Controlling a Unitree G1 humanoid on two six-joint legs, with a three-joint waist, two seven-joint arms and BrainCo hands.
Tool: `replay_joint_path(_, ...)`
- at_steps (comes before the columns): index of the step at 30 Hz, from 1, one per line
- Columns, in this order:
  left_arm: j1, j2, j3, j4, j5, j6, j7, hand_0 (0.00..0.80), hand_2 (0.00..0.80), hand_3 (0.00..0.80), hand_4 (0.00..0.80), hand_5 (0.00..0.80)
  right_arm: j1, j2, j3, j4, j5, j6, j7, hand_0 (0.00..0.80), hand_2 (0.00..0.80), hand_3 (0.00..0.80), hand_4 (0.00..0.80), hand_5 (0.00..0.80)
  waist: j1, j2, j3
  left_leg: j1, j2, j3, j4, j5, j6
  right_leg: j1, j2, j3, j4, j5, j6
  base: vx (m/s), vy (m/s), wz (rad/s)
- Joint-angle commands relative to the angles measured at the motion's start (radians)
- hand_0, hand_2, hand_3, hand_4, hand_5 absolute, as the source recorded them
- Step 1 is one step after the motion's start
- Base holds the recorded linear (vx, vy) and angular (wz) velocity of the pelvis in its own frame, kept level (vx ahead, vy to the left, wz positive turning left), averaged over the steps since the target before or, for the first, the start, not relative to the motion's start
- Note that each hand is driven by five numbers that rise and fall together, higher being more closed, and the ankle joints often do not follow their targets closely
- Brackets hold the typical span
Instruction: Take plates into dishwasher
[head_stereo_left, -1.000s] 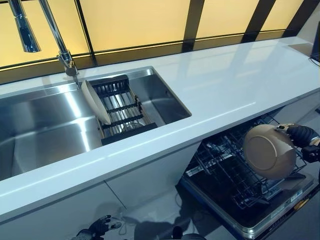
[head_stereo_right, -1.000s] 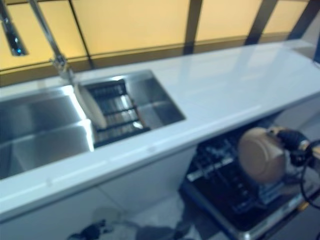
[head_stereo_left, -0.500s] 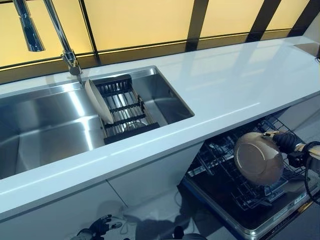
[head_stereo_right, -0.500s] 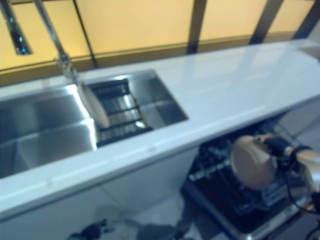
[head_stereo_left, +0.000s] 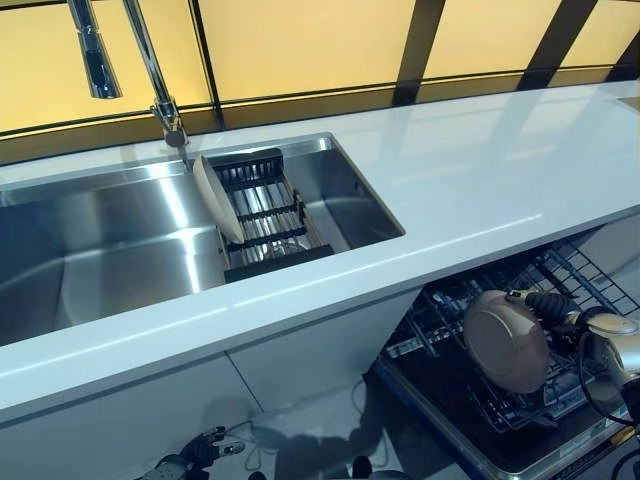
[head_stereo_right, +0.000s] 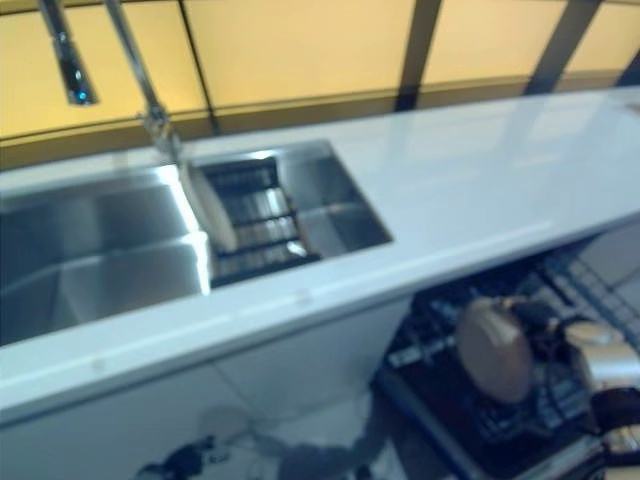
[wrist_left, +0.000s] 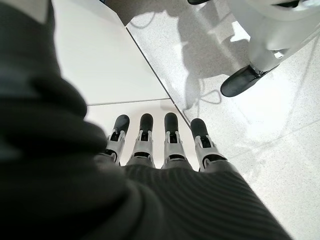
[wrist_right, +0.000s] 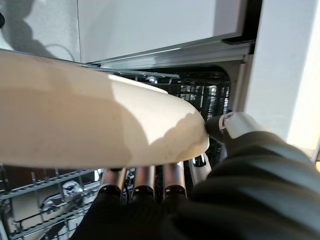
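**Holding a plate over the dishwasher rack**

Hanging low near the floor (wrist_left: 260, 115), the left hand (head_stereo_left: 195, 455) is idle by the white cabinet front (head_stereo_left: 300, 360); its fingers (wrist_left: 145, 140) are straight and relaxed, holding nothing.

Right hand (head_stereo_left: 552, 307) is at the open dishwasher (head_stereo_left: 520, 455) under the surface (head_stereo_left: 470, 180), its fingers (wrist_right: 145, 182) curled under the rim of a beige plate (head_stereo_left: 505, 340), thumb pressed on the rim's other side, so it grips the plate. Plate is held on edge, tilted, its underside facing the camera, just above the wire rack (head_stereo_left: 450, 320) of the pulled-out lower basket. Cannot tell if the plate's lower edge touches the rack tines.

Farther back, the white surface runs across the frame. Steel sink (head_stereo_left: 100, 250) is set into it at left. A black drying rack (head_stereo_left: 265, 215) sits in the sink's right part, with a second pale plate (head_stereo_left: 216, 198) leaning upright at its left end. Tap (head_stereo_left: 150, 75) rises behind the sink, in front of the yellow panels (head_stereo_left: 300, 45).
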Motion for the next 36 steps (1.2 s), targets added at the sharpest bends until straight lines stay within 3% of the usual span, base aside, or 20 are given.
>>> replay_joint_path(1, -0.053, 0.005, 0.021, -0.016, -0.025, -0.031, -0.015, 0.0, 0.0, 0.0, 0.0, 0.0, -0.13, 0.035, 0.048, 0.082, -0.044, -0.068, -0.001, 0.8, 0.8, 0.8, 0.8, 0.8, 0.04, -0.035, 0.001, 0.065, 0.02, -0.032, 0.037, -0.115, 0.026, -0.067, -0.072, -0.038, 0.051, 0.032, 0.087, -0.003, 0.003, 0.08)
replay_joint_path(12, -0.04, 0.004, 0.024, -0.022, -0.023, -0.037, -0.017, 0.0, 0.0, 0.0, 0.0, 0.0, -0.138, 0.066, 0.061, 0.161, -0.089, -0.077, -0.012, 0.8, 0.8, 0.8, 0.8, 0.8, 0.059, -0.024, 0.008, 0.06, 0.017, -0.045, 0.031, -0.108, 0.025, -0.062, -0.079, -0.051, 0.046, 0.033, 0.087, -0.001, 0.001, 0.03)
replay_joint_path(33, -0.046, 0.007, 0.022, -0.033, -0.02, -0.038, -0.021, 0.0, 0.0, 0.0, 0.0, 0.0, -0.065, 0.048, 0.023, 0.244, -0.185, -0.089, 0.047, 0.8, 0.8, 0.8, 0.8, 0.8, 0.055, -0.035, 0.018, 0.058, 0.022, -0.04, 0.036, -0.111, 0.029, -0.065, -0.075, -0.04, 0.046, 0.036, 0.089, 0.0, 0.0, 0.01)
replay_joint_path(34, -0.047, 0.007, 0.022, -0.033, -0.019, -0.037, -0.02, 0.0, 0.0, 0.0, 0.0, 0.0, -0.062, 0.049, 0.02, 0.25, -0.183, -0.086, 0.047, 0.69, 0.69, 0.69, 0.69, 0.69, 0.055, -0.036, 0.017, 0.059, 0.023, -0.04, 0.035, -0.11, 0.03, -0.064, -0.075, -0.04, 0.045, 0.036, 0.089, 0.0, 0.0, 0.0)
replay_joint_path(35, -0.047, 0.007, 0.022, -0.033, -0.018, -0.037, -0.02, 0.0, 0.0, 0.0, 0.0, 0.0, -0.061, 0.048, 0.017, 0.253, -0.182, -0.087, 0.048, 0.662, 0.662, 0.662, 0.662, 0.662, 0.055, -0.036, 0.017, 0.059, 0.023, -0.041, 0.035, -0.11, 0.03, -0.063, -0.075, -0.04, 0.045, 0.036, 0.089, 0.0, 0.0, 0.0)
replay_joint_path(36, -0.047, 0.007, 0.023, -0.031, -0.015, -0.038, -0.02, 0.0, 0.0, 0.0, 0.0, 0.0, -0.056, 0.046, 0.01, 0.264, -0.182, -0.094, 0.046, 0.424, 0.424, 0.424, 0.424, 0.424, 0.056, -0.038, 0.017, 0.06, 0.024, -0.041, 0.035, -0.11, 0.03, -0.062, -0.074, -0.042, 0.046, 0.036, 0.088, 0.0, 0.0, 0.0)
